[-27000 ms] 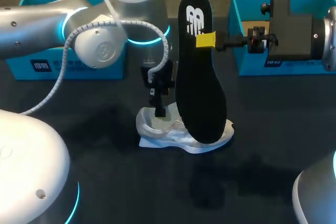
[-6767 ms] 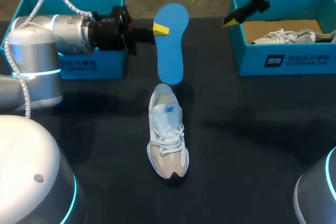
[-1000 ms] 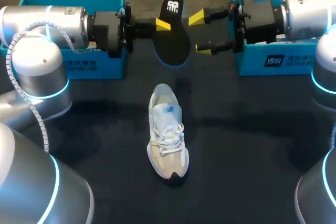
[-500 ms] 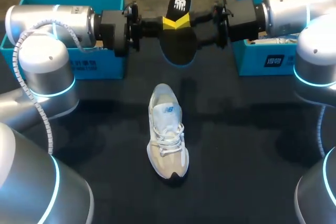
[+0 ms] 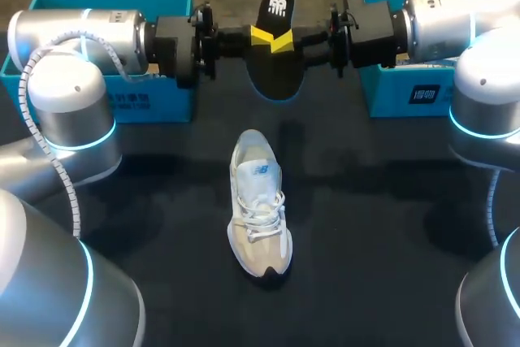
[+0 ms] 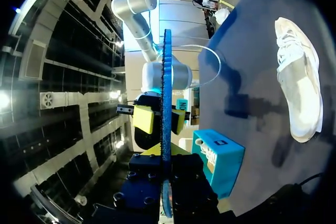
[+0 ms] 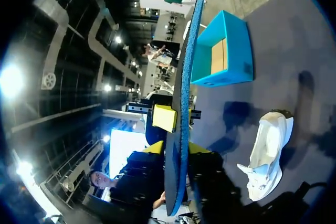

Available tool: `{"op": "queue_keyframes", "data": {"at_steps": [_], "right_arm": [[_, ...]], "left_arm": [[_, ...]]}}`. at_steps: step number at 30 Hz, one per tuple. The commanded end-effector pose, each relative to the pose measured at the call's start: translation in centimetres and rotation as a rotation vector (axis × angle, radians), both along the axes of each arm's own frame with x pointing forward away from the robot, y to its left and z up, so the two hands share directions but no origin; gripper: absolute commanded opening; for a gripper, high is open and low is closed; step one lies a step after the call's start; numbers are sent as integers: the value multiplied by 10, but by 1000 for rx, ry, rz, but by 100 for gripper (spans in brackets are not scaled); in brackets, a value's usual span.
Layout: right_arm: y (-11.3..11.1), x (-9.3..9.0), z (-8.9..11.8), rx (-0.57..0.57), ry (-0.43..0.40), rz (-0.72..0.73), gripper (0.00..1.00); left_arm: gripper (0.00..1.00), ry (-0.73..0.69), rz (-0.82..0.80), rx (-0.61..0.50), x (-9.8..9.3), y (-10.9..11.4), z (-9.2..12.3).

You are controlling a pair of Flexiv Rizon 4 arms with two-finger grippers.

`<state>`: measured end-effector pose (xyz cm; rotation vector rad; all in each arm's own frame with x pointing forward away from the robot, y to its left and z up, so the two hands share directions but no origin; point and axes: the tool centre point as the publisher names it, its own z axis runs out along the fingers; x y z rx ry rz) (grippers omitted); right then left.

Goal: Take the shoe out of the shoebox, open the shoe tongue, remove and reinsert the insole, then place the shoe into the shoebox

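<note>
Left gripper [image 5: 261, 35] clamps the insole and right gripper [image 5: 284, 36] is closing on it [image 5: 276, 71]: mistimed release could drop it, opposing pulls could buckle it.

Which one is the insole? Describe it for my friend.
Look between the two turquoise shoeboxes at the dark table's far edge. The flat black insole hangs there in midair, pinched by yellow-tipped jaws. Unlike the pale sneaker below, it is thin and dark.

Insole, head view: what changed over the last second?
The right gripper, open beside the insole a second ago, moved in toward the left gripper and is closing on it. The left gripper kept its hold on the insole in mid-air. The shoe stayed put.
</note>
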<state>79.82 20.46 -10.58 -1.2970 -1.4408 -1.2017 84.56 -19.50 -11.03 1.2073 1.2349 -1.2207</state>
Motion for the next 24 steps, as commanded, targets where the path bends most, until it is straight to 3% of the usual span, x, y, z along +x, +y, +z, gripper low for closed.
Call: {"op": "queue_keyframes", "data": {"at_steps": [1,7,8,9,10,16,24], "right_arm": [[2,0,-2,20,-4,-2,0],[4,0,-4,61,-34,0,0],[4,0,-4,79,-50,0,0],[4,0,-4,101,-71,0,0],[3,0,-3,121,-101,0,0],[0,1,4,146,-344,64,0],[-1,7,10,71,-506,118,0]], "left_arm": [[0,-2,-1,-10,-1,-1,0],[0,-9,-6,-22,-3,-3,0],[8,-24,-3,-22,-4,-2,0],[60,-29,1,-27,-4,-2,0],[100,-29,0,-29,-4,-2,0],[100,-32,-14,-14,-3,13,-2],[100,-82,-73,-29,-9,37,-5]]}}
